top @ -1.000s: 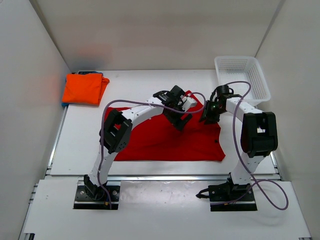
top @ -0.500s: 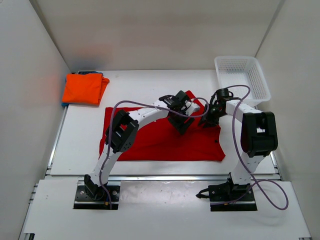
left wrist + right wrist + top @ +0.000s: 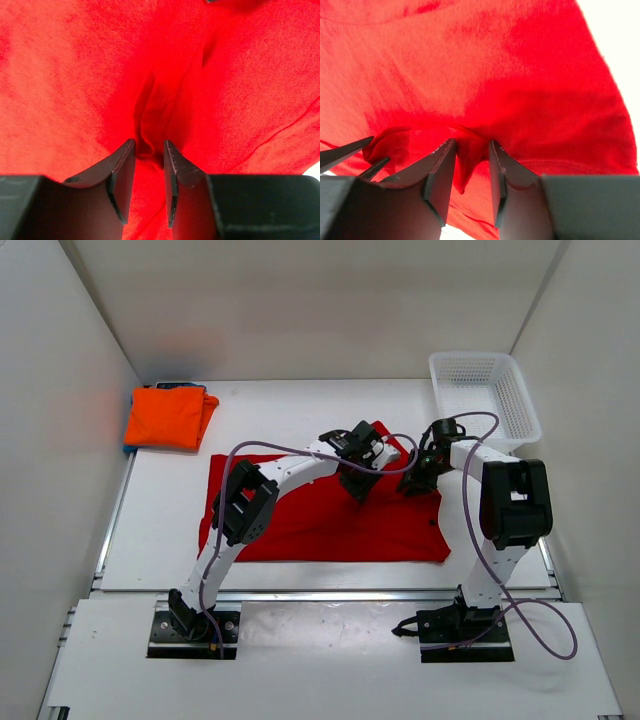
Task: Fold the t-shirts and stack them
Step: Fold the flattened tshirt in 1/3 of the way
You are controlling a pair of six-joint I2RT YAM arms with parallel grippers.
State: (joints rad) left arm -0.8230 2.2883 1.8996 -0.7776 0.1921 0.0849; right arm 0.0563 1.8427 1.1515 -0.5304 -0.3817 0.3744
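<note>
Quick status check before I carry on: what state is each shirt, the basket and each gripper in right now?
red shirt: spread flat on the table, right part pinched up.
orange shirt: folded, far left corner.
basket: upright, far right corner.
left gripper: closed on a ridge of the red shirt.
right gripper: closed on a fold of the red shirt.
</note>
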